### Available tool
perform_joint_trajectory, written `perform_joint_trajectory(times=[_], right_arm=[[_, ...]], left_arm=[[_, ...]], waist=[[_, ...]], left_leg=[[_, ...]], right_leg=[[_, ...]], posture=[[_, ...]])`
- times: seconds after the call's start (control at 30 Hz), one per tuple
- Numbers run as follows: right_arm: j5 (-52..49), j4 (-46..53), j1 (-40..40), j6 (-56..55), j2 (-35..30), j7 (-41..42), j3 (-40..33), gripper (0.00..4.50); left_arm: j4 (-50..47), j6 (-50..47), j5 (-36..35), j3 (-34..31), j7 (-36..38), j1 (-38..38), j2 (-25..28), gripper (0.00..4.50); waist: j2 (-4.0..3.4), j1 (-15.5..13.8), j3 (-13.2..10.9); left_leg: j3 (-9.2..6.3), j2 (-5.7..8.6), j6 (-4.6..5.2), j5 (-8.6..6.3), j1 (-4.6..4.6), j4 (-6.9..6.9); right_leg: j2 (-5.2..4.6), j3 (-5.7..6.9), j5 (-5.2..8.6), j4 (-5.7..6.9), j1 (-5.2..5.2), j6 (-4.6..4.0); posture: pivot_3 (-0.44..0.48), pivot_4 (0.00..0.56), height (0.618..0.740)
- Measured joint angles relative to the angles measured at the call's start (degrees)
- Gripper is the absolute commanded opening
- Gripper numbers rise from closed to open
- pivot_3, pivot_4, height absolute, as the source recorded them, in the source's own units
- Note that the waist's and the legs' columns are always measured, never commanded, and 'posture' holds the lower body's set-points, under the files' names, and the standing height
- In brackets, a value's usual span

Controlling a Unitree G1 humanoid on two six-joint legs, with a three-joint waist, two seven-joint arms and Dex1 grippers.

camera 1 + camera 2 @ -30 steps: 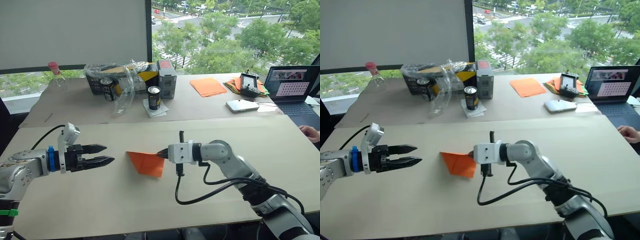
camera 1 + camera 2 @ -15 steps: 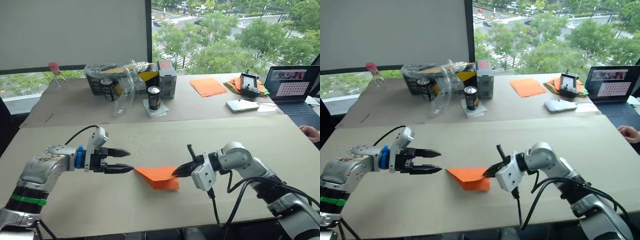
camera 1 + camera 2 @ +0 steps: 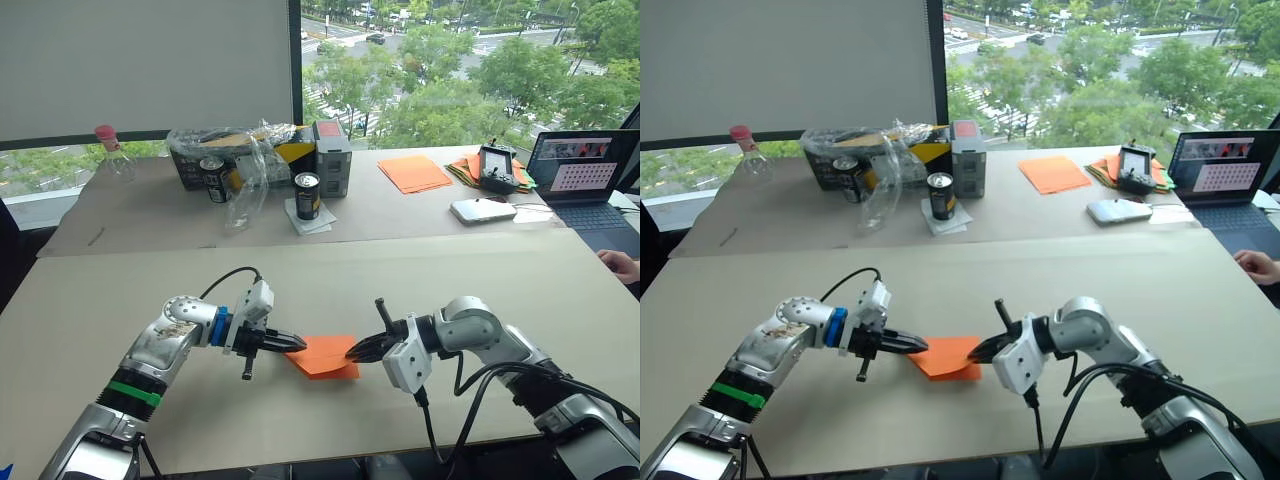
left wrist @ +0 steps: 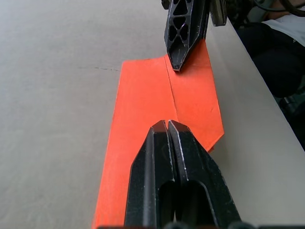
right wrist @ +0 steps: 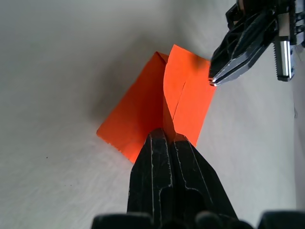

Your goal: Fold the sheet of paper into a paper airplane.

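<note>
The sheet of paper (image 3: 322,355) is located on the near table (image 3: 120,290), close to its front edge, between the two grippers. It is folded into a flat, layered shape whose long axis runs across the table from the robot's left to its right. In the head views, the end toward the left arm is seen to narrow, so the piece points toward the robot's left. A central crease is seen running along this axis in the left wrist view.

The left gripper (image 3: 298,345) is positioned at the left end of the sheet. Its fingers (image 4: 164,157) are pressed together, and the tips are laid over the paper edge; whether paper is pinched between them cannot be told.

The right gripper (image 3: 352,351) is positioned at the opposite end. Its fingers (image 5: 167,157) are closed on a raised fold of the sheet, which is seen standing up from the flat layers in the right wrist view.

On the far table (image 3: 400,215), a neat stack of orange sheets (image 3: 415,173), two cans (image 3: 308,195), a clear plastic bag (image 3: 245,170), a phone (image 3: 484,210) and a laptop (image 3: 585,180) are placed, well apart from the working area.
</note>
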State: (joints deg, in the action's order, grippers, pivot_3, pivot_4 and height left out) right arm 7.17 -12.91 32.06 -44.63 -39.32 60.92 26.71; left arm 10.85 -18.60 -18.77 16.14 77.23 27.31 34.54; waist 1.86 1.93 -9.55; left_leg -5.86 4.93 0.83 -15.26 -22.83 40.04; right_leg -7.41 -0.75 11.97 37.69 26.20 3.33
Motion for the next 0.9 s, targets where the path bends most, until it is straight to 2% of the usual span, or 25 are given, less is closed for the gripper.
perform_joint_trajectory(times=[0.2, 0.43, 0.57, 0.73, 0.9], right_arm=[[-0.06, 1.43, -1.52, 2.14, -0.3, -0.21, -0.92, 0.0], [0.46, 3.85, -4.79, 6.61, 0.24, -1.97, -2.4, 0.0], [-2.02, 8.89, -7.66, 12.98, 0.45, -2.0, -3.21, 1.27], [-3.37, 13.31, -12.83, 20.01, 0.34, -3.11, -5.14, 1.27], [-6.17, 16.24, -13.83, 26.6, 0.89, -3.68, -6.64, 1.27]], left_arm=[[3.24, 3.59, 1.91, 0.58, 0.08, 0.05, -1.92, 0.03], [6.12, 3.41, 1.38, -0.69, 0.5, 0.41, -3.82, 0.03], [6.53, 3.47, 1.33, -1.13, 0.78, 0.3, -3.95, 0.0], [9.65, 5.64, 1.44, -1.49, 2.22, 1.42, -3.86, 0.0], [11.32, 6.51, 1.55, -1.61, 2.75, 1.98, -3.85, 0.0]], waist=[[-0.01, -0.51, 0.01], [-0.06, -0.93, 0.04], [-0.07, -0.91, 0.04], [-0.1, -1.08, 0.06], [-0.17, -0.98, 0.1]], left_leg=[[0.01, 0.01, 0.02, -0.01, 0.03, 0.08], [0.03, 0.01, 0.02, -0.01, 0.12, 0.17], [0.03, -0.01, 0.03, -0.01, 0.15, 0.17], [0.04, 0.0, 0.03, -0.01, 0.19, 0.19], [0.07, -0.02, 0.03, -0.01, 0.3, 0.19]], right_leg=[[0.0, 0.0, 0.0, 0.04, -0.05, 0.0], [0.0, -0.03, 0.0, 0.25, -0.1, 0.01], [0.01, -0.03, 0.01, 0.29, -0.1, 0.01], [0.01, -0.04, 0.01, 0.28, -0.15, 0.01], [0.01, -0.04, 0.01, 0.32, -0.24, 0.01]], posture=[[0.0, 0.15, 0.695], [0.0, 0.15, 0.695], [0.0, 0.15, 0.695], [0.0, 0.15, 0.695], [0.0, 0.15, 0.695]])
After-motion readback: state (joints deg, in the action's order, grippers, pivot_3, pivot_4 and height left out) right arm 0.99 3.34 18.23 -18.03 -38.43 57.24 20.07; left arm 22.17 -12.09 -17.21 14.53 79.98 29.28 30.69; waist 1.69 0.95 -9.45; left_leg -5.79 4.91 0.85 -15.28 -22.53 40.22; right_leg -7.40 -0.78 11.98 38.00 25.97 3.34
